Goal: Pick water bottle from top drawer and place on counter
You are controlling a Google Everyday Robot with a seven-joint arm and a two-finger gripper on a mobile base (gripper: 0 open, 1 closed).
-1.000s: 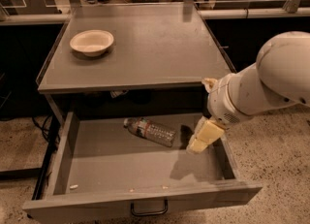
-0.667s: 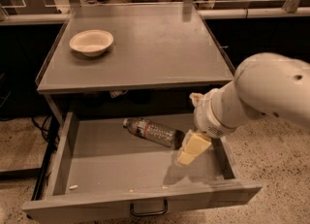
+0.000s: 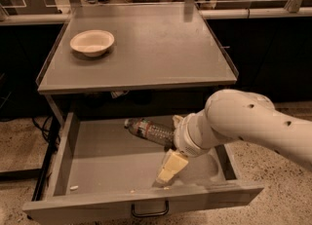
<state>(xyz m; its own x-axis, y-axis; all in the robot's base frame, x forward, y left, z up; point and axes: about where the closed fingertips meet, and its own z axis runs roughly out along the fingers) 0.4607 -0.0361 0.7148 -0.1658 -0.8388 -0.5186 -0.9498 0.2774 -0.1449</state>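
Observation:
The water bottle [image 3: 148, 130] lies on its side at the back of the open top drawer [image 3: 107, 158], cap end to the left, its right end hidden behind my arm. My gripper [image 3: 170, 167] hangs inside the drawer, just in front of and to the right of the bottle, pointing down at the drawer floor. It holds nothing that I can see. The counter [image 3: 156, 48] is the grey cabinet top above the drawer.
A pale bowl [image 3: 92, 42] stands on the counter's back left. The drawer has a dark loop handle [image 3: 149, 212] on its front and small crumbs on its floor. Speckled floor lies on both sides; dark cabinets and a cable are at the left.
My arm has swung left across the drawer and the gripper has come closer to the bottle. The bottle and bowl have not moved.

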